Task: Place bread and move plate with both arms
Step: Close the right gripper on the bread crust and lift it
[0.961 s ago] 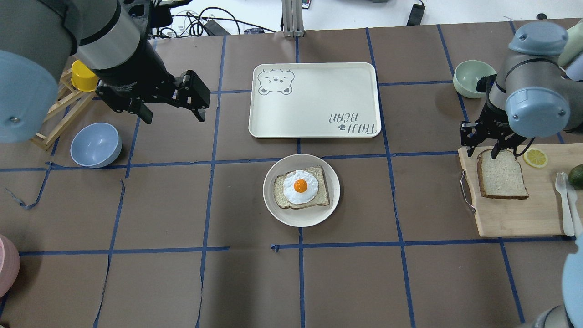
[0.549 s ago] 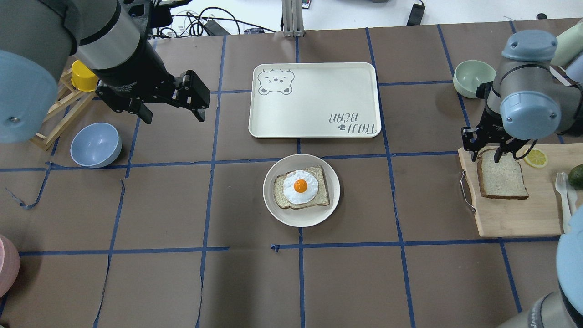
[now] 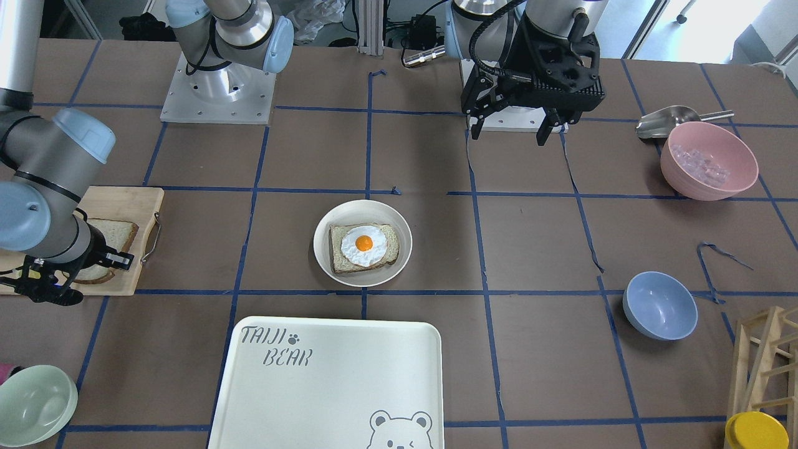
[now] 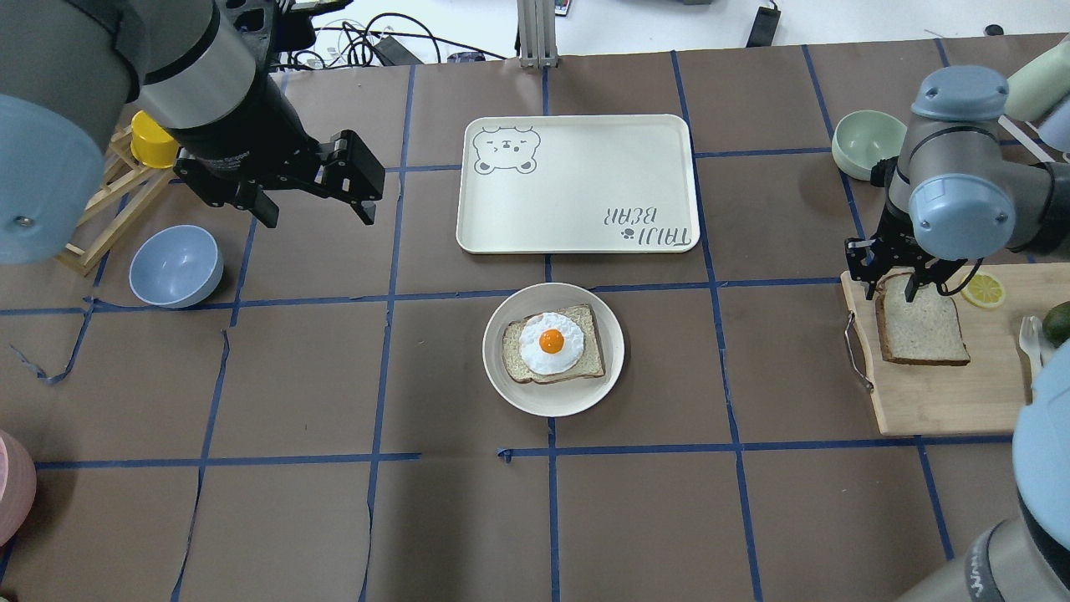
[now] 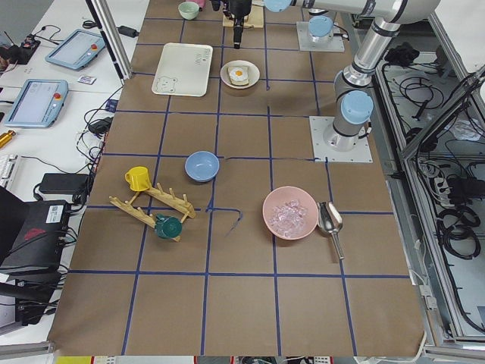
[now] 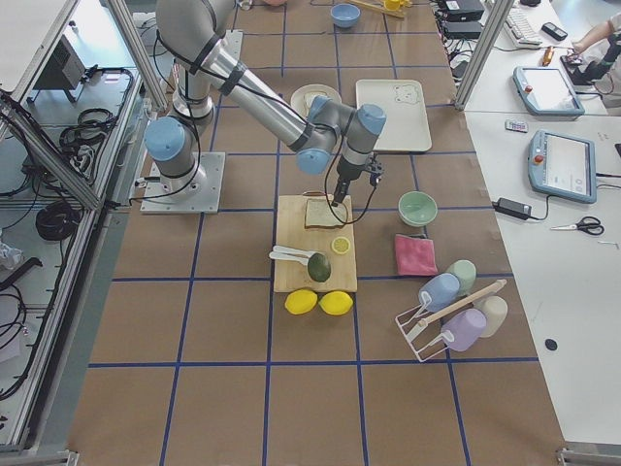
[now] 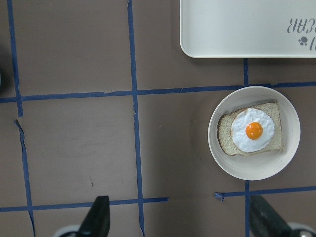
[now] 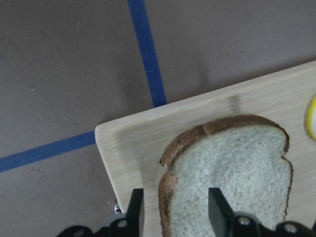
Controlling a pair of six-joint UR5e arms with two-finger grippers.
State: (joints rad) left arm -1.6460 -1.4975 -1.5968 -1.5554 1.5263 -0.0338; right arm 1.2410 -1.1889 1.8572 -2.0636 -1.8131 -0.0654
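Note:
The plain bread (image 4: 924,326) lies flat on a wooden cutting board (image 4: 936,401) at the right. My right gripper (image 4: 891,286) is open and low over the slice's far left corner. In the right wrist view its fingers (image 8: 217,212) straddle the bread's (image 8: 232,173) crust edge. The round cream plate (image 4: 518,397) sits at the table's middle and holds a squarer slice with a fried egg (image 4: 552,343). My left gripper (image 4: 318,209) is open and empty, high above the table's left. The plate (image 7: 247,170) shows in the left wrist view.
A white bear-printed tray (image 4: 577,184) lies just beyond the plate. A pale green bowl (image 4: 865,142) stands beyond the board. A lemon slice (image 4: 982,290) and an avocado (image 4: 1057,322) lie on the board. A blue bowl (image 4: 175,266) and a wooden rack with a yellow cup (image 4: 155,138) are at the left.
My right gripper has come down and slightly toward the bread's far left corner, still open. The left arm, plate and bread have not moved.

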